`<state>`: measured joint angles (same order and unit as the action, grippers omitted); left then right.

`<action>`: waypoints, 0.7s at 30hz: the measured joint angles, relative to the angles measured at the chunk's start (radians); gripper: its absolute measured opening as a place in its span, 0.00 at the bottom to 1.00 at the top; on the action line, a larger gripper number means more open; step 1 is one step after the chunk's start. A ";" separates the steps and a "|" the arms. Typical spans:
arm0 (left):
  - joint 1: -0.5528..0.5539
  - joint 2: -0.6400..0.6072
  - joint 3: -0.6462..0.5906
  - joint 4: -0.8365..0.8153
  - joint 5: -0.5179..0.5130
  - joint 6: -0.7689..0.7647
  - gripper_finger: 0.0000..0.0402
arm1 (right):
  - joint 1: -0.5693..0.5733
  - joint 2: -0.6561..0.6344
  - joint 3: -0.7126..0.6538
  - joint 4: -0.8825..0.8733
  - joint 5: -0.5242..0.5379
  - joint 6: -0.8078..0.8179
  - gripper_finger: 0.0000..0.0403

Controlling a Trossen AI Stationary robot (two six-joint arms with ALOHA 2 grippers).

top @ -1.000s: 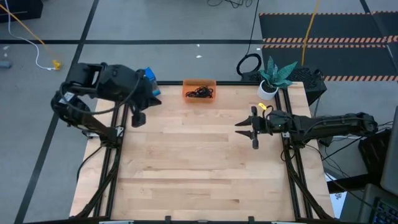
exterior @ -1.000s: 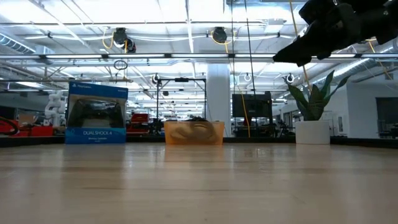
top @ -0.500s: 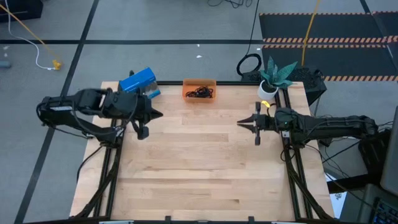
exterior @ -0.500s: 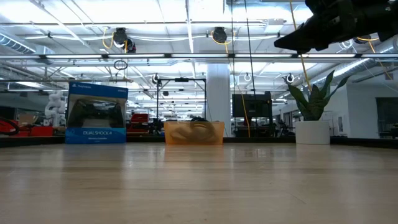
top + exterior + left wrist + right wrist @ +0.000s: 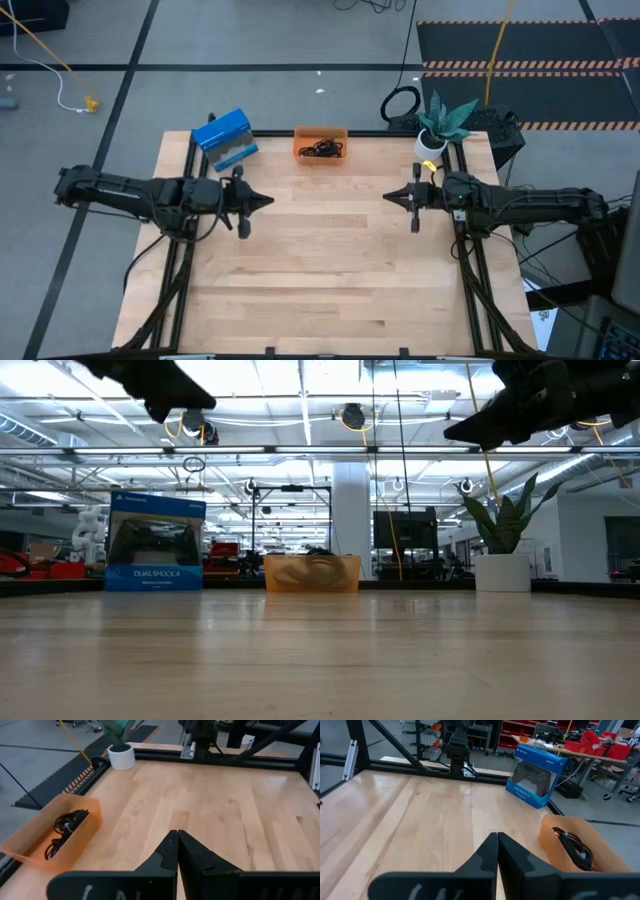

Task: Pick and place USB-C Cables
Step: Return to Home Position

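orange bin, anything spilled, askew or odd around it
Nothing stands out. The black cables lie inside the orange plastic bin; none shows on the wooden table. Left gripper and right gripper hover shut, empty.

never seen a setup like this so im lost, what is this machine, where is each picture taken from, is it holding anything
These are two dark robot arms at a pale wooden table. One picture looks straight down from above, one looks level across the tabletop, and two come from cameras on the arms' wrists. The left gripper and right gripper hang above the table at either side, tips facing each other, both shut and holding nothing. At the far edge stand a blue game-controller box, an orange plastic bin with thin black cables in it, and a green plant in a white pot.
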<state>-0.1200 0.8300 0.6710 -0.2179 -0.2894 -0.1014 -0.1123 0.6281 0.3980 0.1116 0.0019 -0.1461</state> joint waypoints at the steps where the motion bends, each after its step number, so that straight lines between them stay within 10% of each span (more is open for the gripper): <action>1: 0.000 -0.009 -0.018 0.009 -0.001 0.005 0.01 | 0.000 0.000 -0.013 0.011 0.000 0.006 0.00; 21: 0.023 -0.151 -0.421 0.465 0.003 0.070 0.04 | 0.003 -0.140 -0.302 0.212 0.056 0.069 0.00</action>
<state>-0.0967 0.6794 0.2502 0.2471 -0.2866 -0.0315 -0.1093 0.4878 0.0956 0.3241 0.0581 -0.0768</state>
